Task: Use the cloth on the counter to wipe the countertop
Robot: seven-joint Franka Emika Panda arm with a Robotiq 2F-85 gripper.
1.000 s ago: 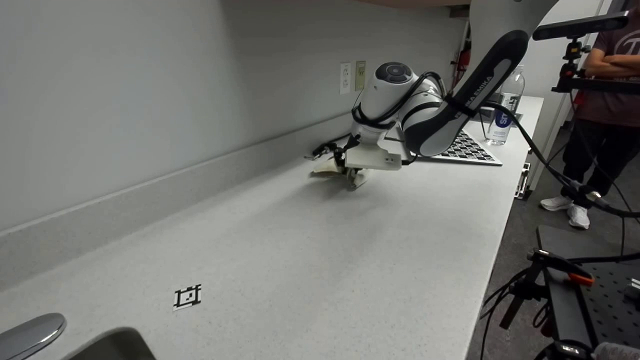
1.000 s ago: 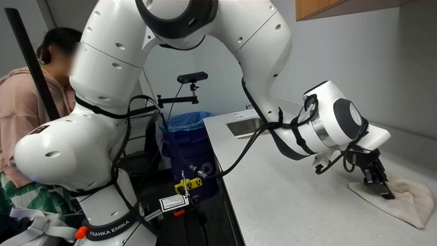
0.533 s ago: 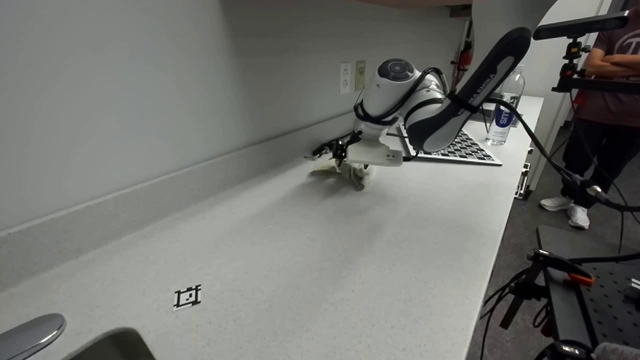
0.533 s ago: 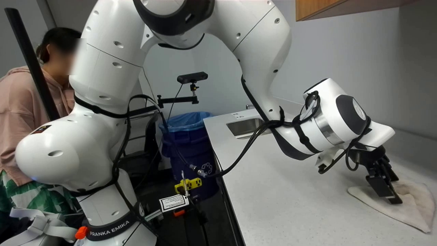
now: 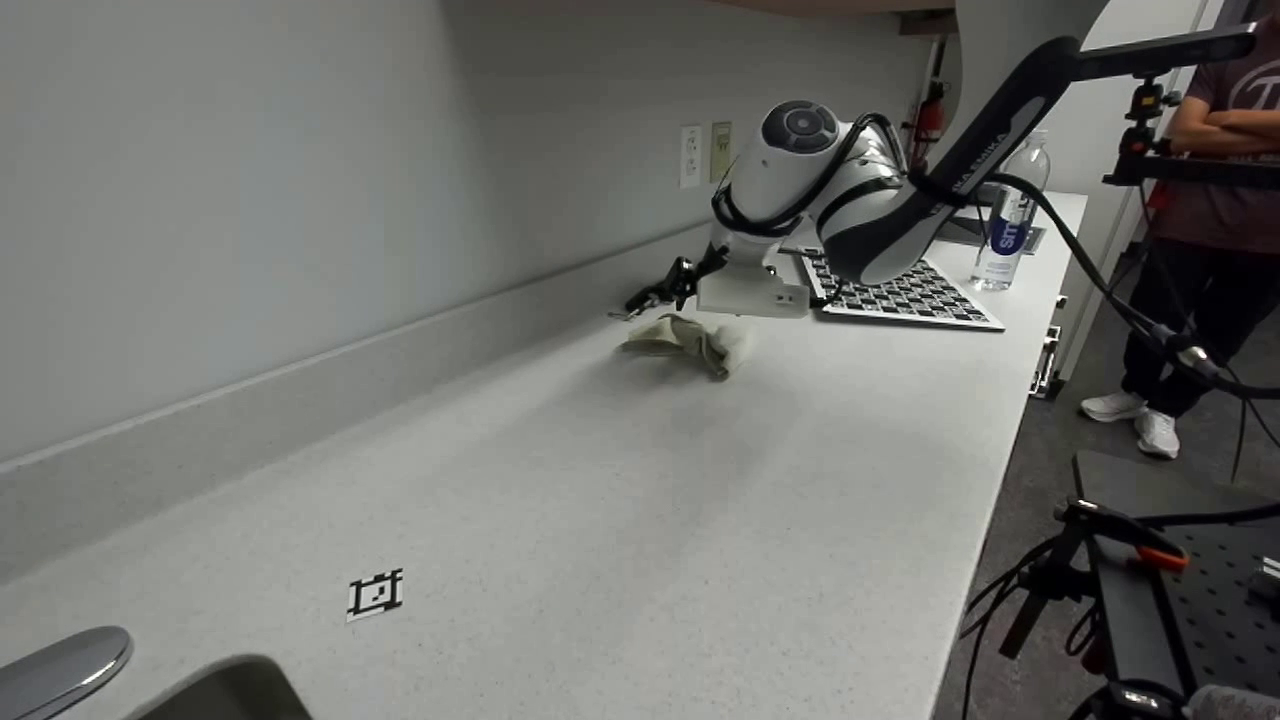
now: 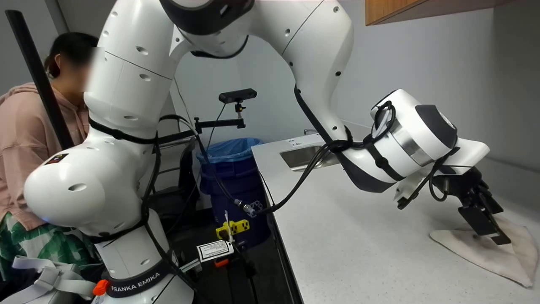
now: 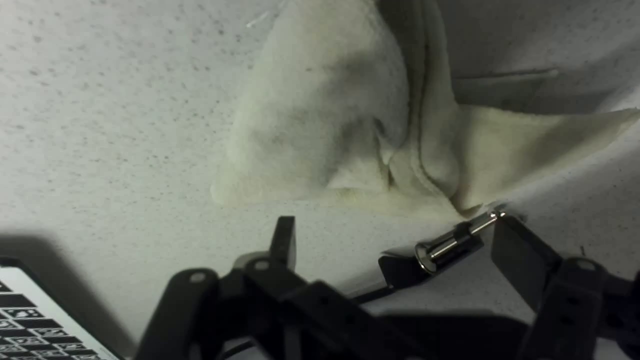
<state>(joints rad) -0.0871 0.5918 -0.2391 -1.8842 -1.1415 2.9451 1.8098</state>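
Wrist view: the cloth (image 7: pixel 370 100) lies lengthwise left-right, tapering rightward

A cloth (image 5: pixel 690 340) lies rumpled on the bench (image 5: pixel 560 490), near a cable (image 7: pixel 371 295) and a board (image 5: pixel 920 300). A bottle (image 5: pixel 1006 235) stands beside the board; a tag (image 5: pixel 375 594) lies well apart.

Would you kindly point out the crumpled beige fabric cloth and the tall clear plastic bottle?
Crumpled beige fabric cloth (image 7: pixel 332 112), wrist view: large fold.
Tall clear plastic bottle (image 5: pixel 1008 236), in an exterior view: label.
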